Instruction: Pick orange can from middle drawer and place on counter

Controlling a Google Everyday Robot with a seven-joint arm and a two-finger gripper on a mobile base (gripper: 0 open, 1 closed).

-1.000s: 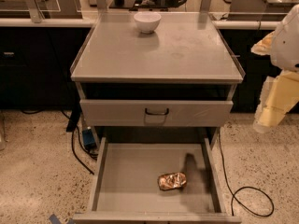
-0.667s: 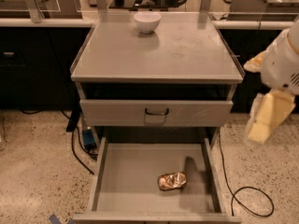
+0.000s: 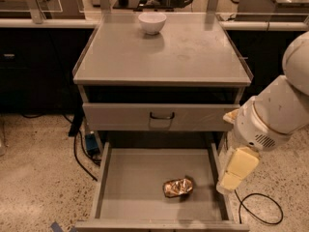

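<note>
camera view seems the reach step: the gripper (image 3: 236, 170) hangs beside the middle drawer (image 3: 140, 178), its grip state i cannot tell; next it should descend onto the orange can (image 3: 177, 187).

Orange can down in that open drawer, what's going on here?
A robot arm is after the orange can, which lies on its side on the floor of the pulled-out middle drawer. The gripper hangs just outside the drawer's side wall, clear of the can. The counter above holds a white bowl.
</note>
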